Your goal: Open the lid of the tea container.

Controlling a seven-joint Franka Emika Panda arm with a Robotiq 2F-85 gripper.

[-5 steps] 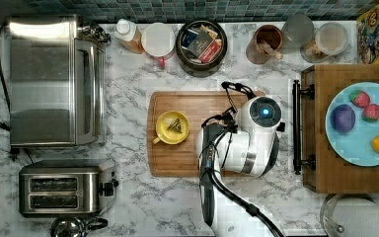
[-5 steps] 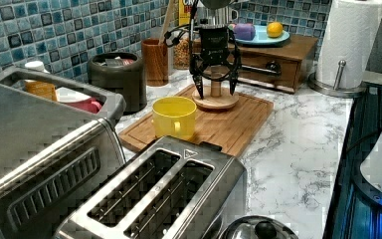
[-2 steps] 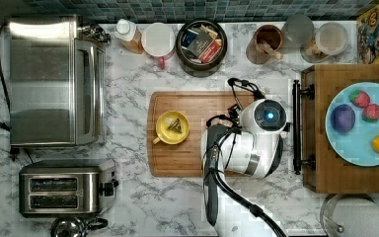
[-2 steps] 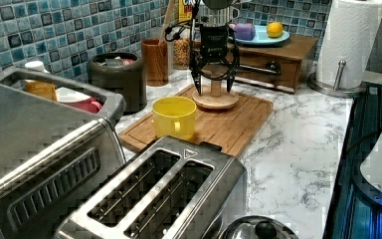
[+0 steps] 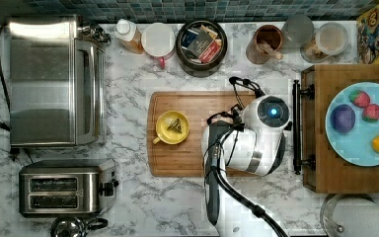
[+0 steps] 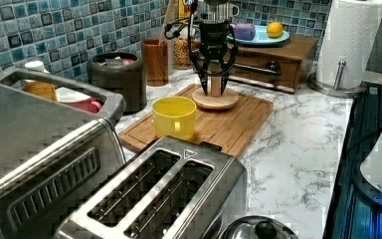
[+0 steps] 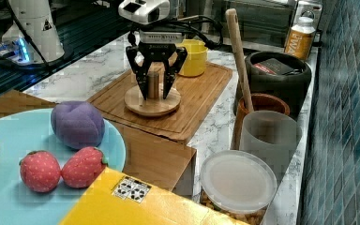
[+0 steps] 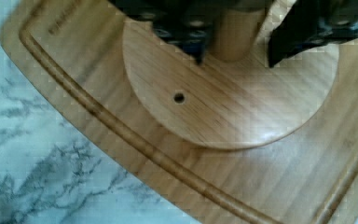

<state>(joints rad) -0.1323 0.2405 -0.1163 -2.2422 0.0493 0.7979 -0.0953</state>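
A Franka arm's gripper (image 7: 154,91) stands over a round wooden lid (image 7: 153,102) lying flat on the cutting board (image 6: 229,124) at the centre of the left view, its jaws apart on either side of the lid's upright wooden knob (image 7: 154,82), with a slight gap visible on each side in the right view. The tea container (image 5: 201,45), a round black canister with a thick dark rim, sits at the upper centre of the top view against the tiled wall, already uncovered, with tea packets showing inside; a white mug (image 5: 158,40) is just beside it and an amber-brown cup (image 5: 264,44) stands near on the other side. A yellow cup (image 5: 172,127) rests on the board to the lid's left in the top view. By the look of it, the lid is stiff, light turned wood with a smooth, perhaps slick finish, and the knob is the natural place to take hold, gripped squarely across its sides. The canister itself looks rigid and heavy enough to stay put.
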